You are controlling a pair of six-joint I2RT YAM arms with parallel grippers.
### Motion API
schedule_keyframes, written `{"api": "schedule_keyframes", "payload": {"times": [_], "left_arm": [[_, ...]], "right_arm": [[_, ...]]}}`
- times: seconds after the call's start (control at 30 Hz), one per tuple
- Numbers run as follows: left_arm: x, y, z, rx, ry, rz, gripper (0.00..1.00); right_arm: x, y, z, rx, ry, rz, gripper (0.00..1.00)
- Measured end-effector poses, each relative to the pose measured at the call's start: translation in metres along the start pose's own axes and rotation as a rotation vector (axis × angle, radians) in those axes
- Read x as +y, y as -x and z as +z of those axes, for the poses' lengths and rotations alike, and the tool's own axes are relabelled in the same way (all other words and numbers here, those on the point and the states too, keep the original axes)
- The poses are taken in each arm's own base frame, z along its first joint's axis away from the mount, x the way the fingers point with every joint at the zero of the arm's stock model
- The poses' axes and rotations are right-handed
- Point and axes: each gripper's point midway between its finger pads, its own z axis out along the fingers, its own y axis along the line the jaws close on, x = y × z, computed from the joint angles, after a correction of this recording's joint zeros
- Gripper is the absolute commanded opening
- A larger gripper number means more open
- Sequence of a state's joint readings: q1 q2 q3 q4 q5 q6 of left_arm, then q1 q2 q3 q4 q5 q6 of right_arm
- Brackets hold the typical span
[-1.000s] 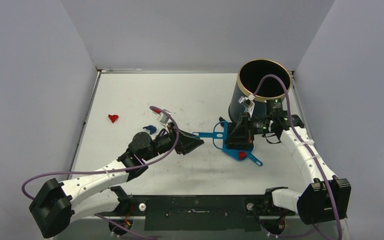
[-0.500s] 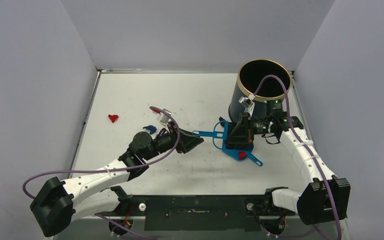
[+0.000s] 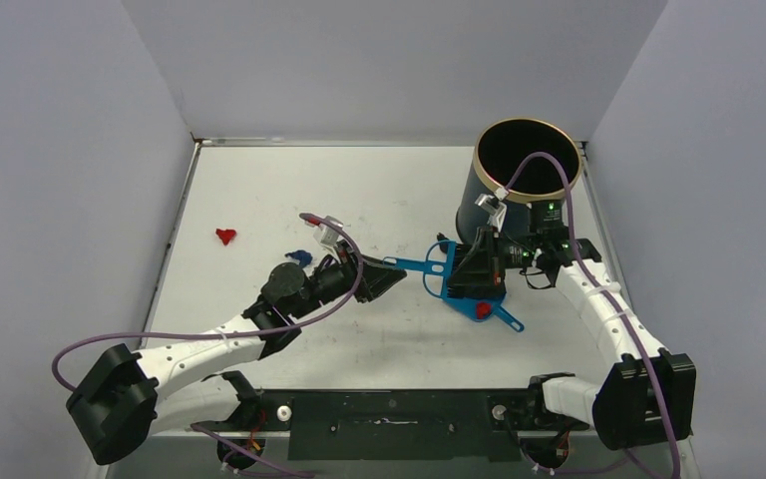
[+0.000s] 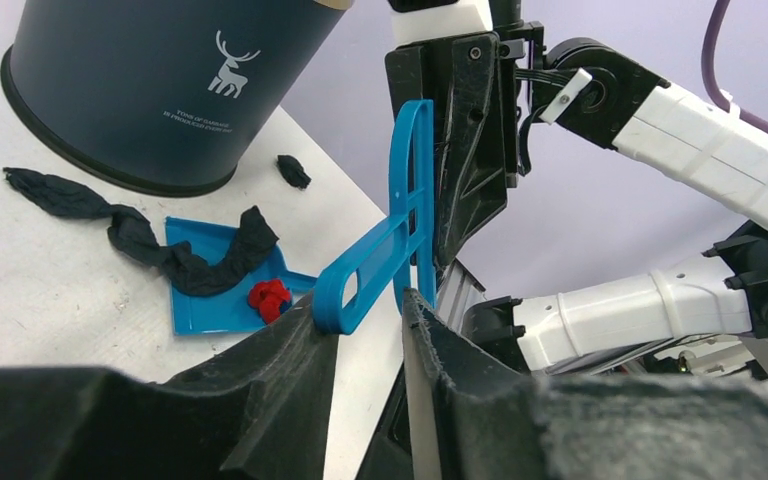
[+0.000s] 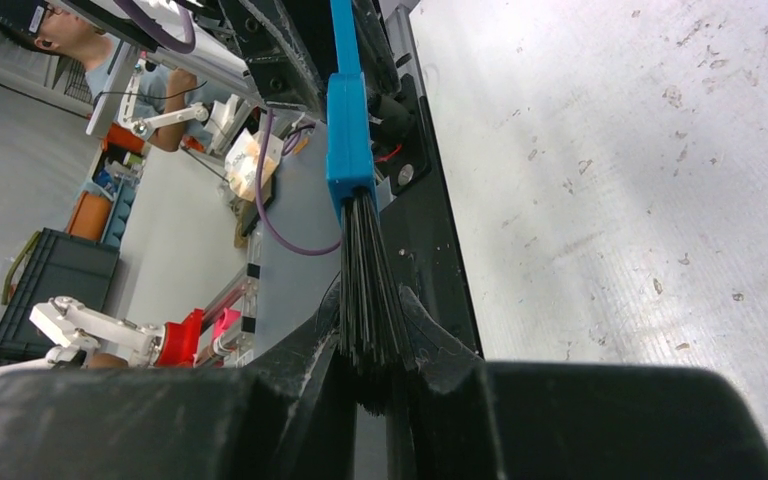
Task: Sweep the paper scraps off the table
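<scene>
My right gripper (image 3: 471, 271) (image 5: 370, 300) is shut on the black bristles of the blue hand brush (image 3: 429, 267) (image 5: 350, 150) and holds it level, handle pointing left. My left gripper (image 3: 387, 278) (image 4: 360, 305) is open, with the looped end of the brush handle (image 4: 360, 280) between its fingertips, against the left finger. The blue dustpan (image 3: 489, 309) (image 4: 205, 310) lies under the right gripper with a red scrap (image 3: 482, 310) (image 4: 268, 297) and a black strip (image 4: 190, 265) on it. On the table (image 3: 259, 190), a red scrap (image 3: 224, 237) and a dark blue scrap (image 3: 299, 256) lie at left.
A tall dark blue bin (image 3: 519, 185) (image 4: 160, 90) with a gold rim stands at the back right, just behind the dustpan. A small black scrap (image 4: 293, 170) lies by its base. Grey walls enclose the table on three sides.
My left gripper has edged up and right onto the end of the brush handle. The right gripper and the brush have stayed in place.
</scene>
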State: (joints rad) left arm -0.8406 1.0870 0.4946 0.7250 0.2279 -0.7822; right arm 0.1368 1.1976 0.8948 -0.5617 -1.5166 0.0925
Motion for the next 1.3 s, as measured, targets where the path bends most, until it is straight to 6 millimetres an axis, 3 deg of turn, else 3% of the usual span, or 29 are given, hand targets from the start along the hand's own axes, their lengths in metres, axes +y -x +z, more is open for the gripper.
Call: {"api": "schedule_keyframes", "payload": {"times": [0.1, 0.13, 0.23, 0.37, 0.63, 0.73, 0.93, 1.13, 1.3], "left_arm": [[0.001, 0.003, -0.001, -0.020, -0.009, 0.005, 0.17], [0.002, 0.004, -0.002, -0.027, -0.010, 0.004, 0.19], [0.001, 0.008, -0.003, -0.050, -0.025, 0.005, 0.40], [0.008, 0.018, -0.007, -0.102, -0.018, -0.006, 0.46], [0.024, 0.029, -0.012, -0.156, -0.033, -0.108, 0.44], [0.019, 0.019, -0.010, -0.106, -0.085, -0.145, 0.42], [0.007, 0.005, -0.010, -0.034, -0.164, -0.198, 0.28], [0.002, 0.008, -0.011, -0.036, -0.191, -0.202, 0.32], [0.004, 0.010, -0.012, -0.043, -0.183, -0.205, 0.29]], "right_arm": [[0.000, -0.001, 0.000, -0.003, 0.007, 0.012, 0.05], [0.000, 0.000, 0.000, -0.003, 0.010, 0.015, 0.05], [0.000, 0.001, 0.001, -0.006, 0.017, 0.022, 0.05], [0.001, 0.002, 0.001, -0.009, 0.019, 0.026, 0.05], [-0.001, 0.000, 0.001, -0.011, 0.018, 0.047, 0.05], [-0.002, 0.001, 0.000, -0.016, 0.015, 0.043, 0.05], [-0.004, 0.003, -0.002, -0.025, 0.008, 0.043, 0.05], [-0.004, 0.003, -0.002, -0.025, 0.007, 0.043, 0.05], [-0.004, 0.003, -0.002, -0.025, 0.008, 0.043, 0.05]]}}
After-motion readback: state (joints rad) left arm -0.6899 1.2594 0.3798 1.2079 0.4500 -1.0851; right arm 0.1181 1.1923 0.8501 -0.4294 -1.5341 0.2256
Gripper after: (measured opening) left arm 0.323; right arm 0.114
